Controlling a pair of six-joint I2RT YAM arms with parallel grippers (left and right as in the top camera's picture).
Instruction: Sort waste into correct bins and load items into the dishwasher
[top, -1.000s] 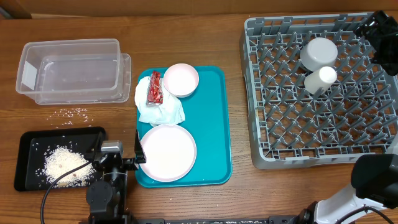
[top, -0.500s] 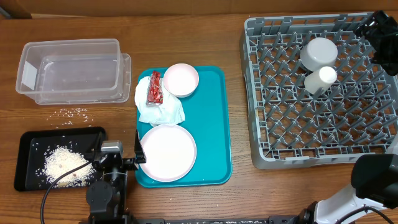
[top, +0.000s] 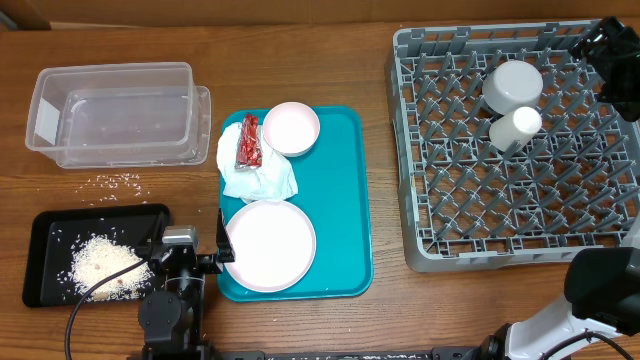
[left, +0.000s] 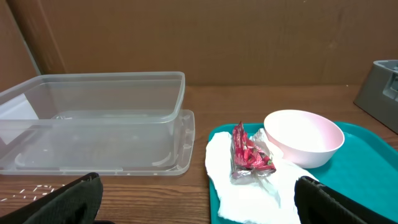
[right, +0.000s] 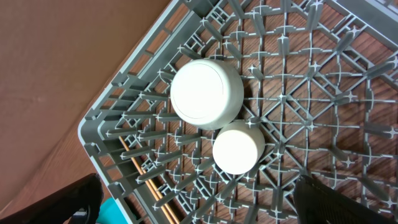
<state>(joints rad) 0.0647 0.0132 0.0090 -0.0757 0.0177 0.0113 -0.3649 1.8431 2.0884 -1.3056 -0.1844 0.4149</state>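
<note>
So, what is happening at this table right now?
Nothing is held now. The left fingers stand open beside the teal tray, the right fingers open over a corner of the dish rack. The bowl, the cup and the chopsticks are in the rack. The large plate, the small pink bowl, the napkin and the red wrapper lie on the tray, not yet sorted.

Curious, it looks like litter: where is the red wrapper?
Overhead, the red wrapper lies on the white napkin at the teal tray's left edge, beside the small pink dish.
</note>
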